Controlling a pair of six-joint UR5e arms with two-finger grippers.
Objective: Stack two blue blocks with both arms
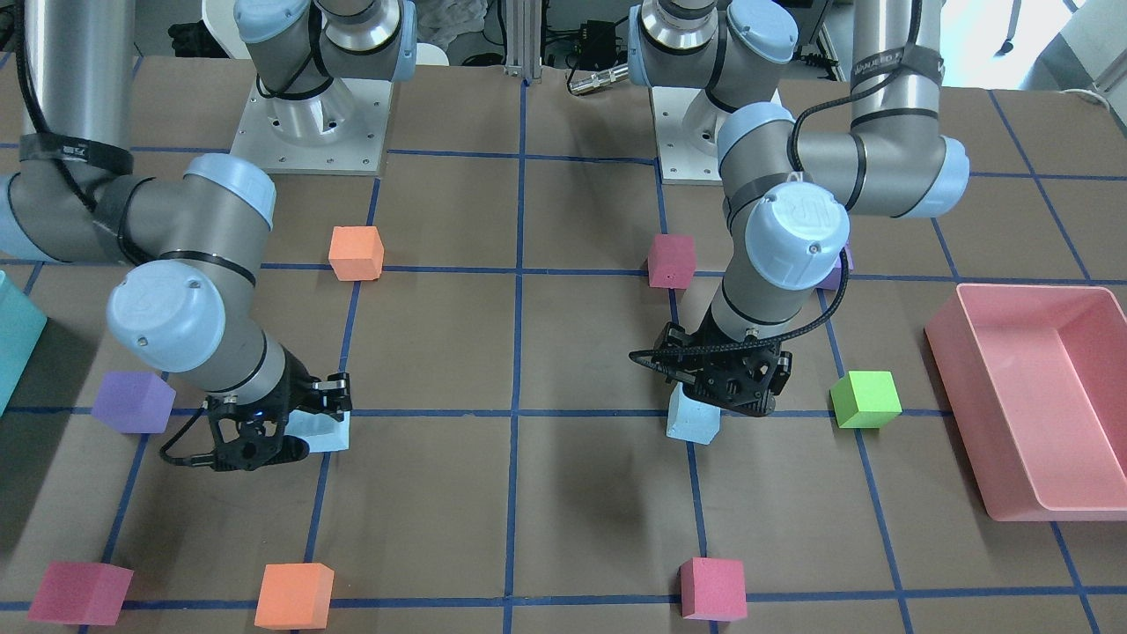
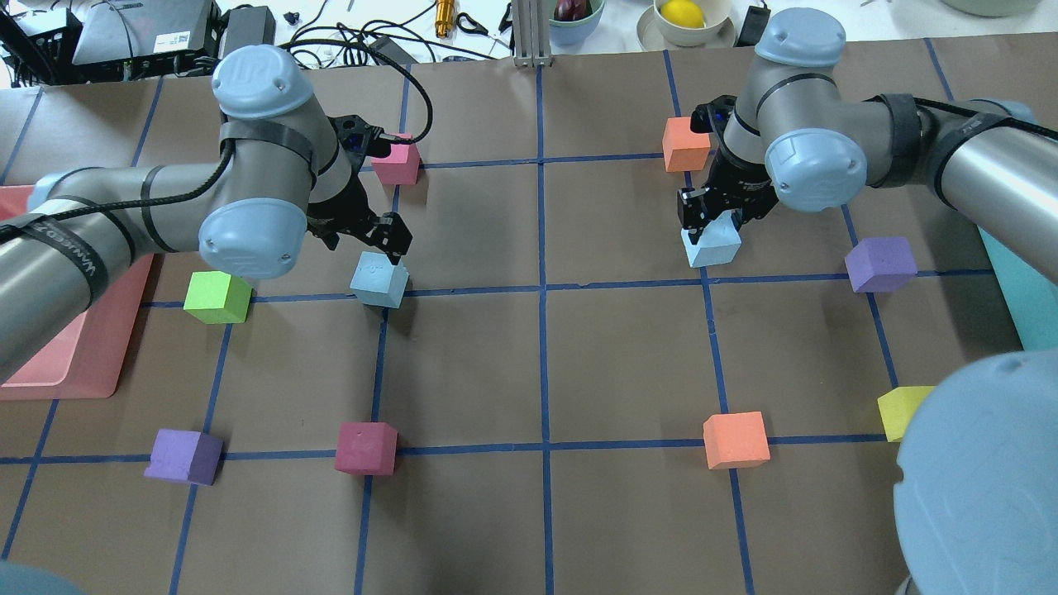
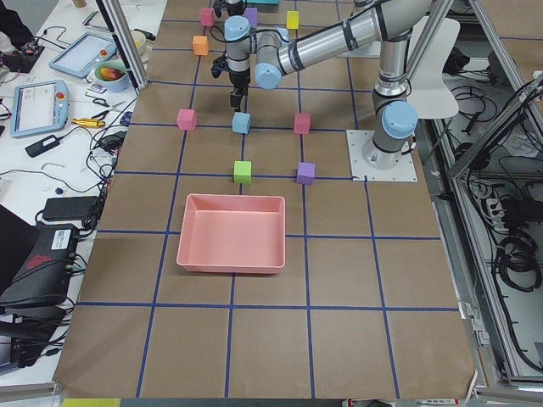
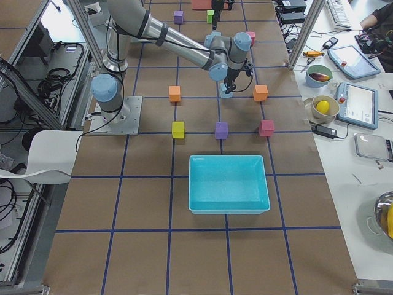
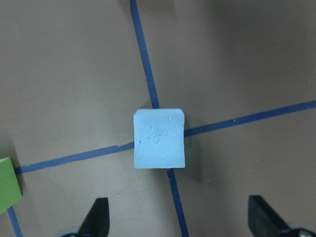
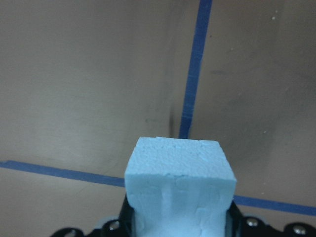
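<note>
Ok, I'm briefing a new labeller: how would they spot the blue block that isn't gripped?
Start at the pink bin on the robot's left and pass the green block beside it. The next block along, on a tape crossing, is the free blue block. Its twin is clamped in the right hand, while this one sits untouched below the open left hand.

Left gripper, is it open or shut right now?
Open. The left gripper shows its jaws wide apart, the blue block lying untouched on the table ahead of them.

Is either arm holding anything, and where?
The right end effector grips one blue block by opposite side faces; the left end effector is open, holding nothing.
</note>
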